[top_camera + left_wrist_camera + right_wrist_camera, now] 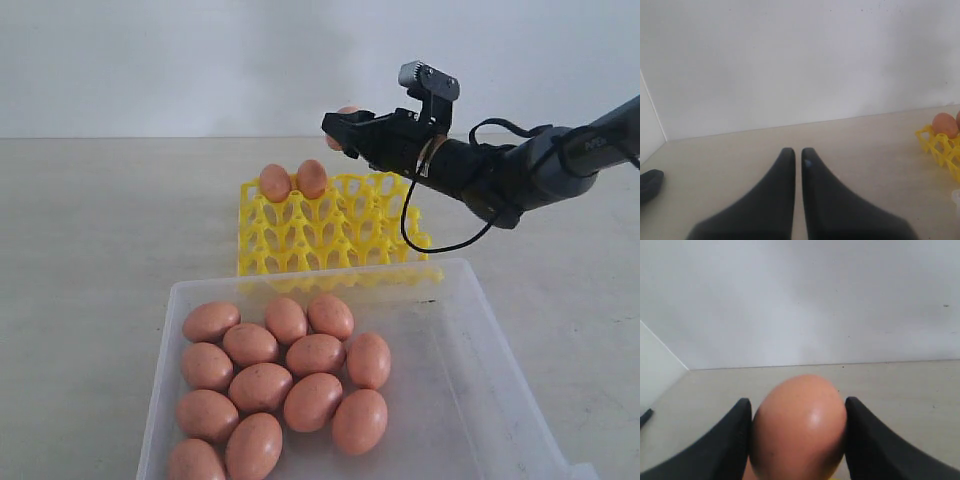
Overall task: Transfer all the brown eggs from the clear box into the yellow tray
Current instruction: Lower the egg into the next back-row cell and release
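Right gripper (340, 128): clamped on one brown egg (797, 430), above the yellow tray (330, 235), near its far edge.
Left gripper (796, 152): fingers seemingly closed, nothing between them.
Tray eggs (275, 182): two, far row.
Clear box (470, 400): just before the tray, holding thirteen loose eggs (260, 387).

Two brown eggs (275, 182) fill the yellow tray's (330, 238) far-left cups; others open.

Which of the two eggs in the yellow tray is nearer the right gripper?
The right-hand tray egg in the exterior view; the left-hand tray egg sits farther from the right gripper.
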Controlling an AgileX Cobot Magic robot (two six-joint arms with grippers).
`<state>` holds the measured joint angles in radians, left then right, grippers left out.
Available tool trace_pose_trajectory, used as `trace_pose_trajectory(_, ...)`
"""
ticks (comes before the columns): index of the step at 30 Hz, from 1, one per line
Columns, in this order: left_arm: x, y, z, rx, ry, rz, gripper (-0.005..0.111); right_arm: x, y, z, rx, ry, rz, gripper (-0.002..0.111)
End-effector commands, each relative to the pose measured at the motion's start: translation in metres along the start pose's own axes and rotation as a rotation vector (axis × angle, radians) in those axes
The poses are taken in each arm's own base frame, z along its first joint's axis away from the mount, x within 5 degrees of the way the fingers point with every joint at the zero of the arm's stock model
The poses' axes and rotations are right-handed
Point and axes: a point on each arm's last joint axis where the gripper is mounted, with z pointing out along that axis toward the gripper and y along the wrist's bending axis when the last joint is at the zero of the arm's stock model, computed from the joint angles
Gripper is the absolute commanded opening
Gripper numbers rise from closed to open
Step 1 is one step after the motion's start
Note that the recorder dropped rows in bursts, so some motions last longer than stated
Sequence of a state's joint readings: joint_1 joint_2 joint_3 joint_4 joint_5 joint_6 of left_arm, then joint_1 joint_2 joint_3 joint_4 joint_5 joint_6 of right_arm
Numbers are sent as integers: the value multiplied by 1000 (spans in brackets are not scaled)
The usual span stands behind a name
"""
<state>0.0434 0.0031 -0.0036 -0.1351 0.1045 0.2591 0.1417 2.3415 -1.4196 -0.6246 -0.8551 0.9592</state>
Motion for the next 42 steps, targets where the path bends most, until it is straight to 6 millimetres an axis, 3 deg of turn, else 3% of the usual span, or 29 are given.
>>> trace_pose_trajectory(1, 1, 0, 0, 6, -3, 0, 4, 5, -1, 5, -67, 3, -8, 0)
trace_pose_trajectory(15, 1, 0, 0, 6, -3, 0, 4, 16, -17, 4, 95, 144, -340, 0)
trace_pose_trajectory(42, 1, 0, 0, 6, -3, 0, 4, 24, -15, 3, 45, 236, -451, 0)
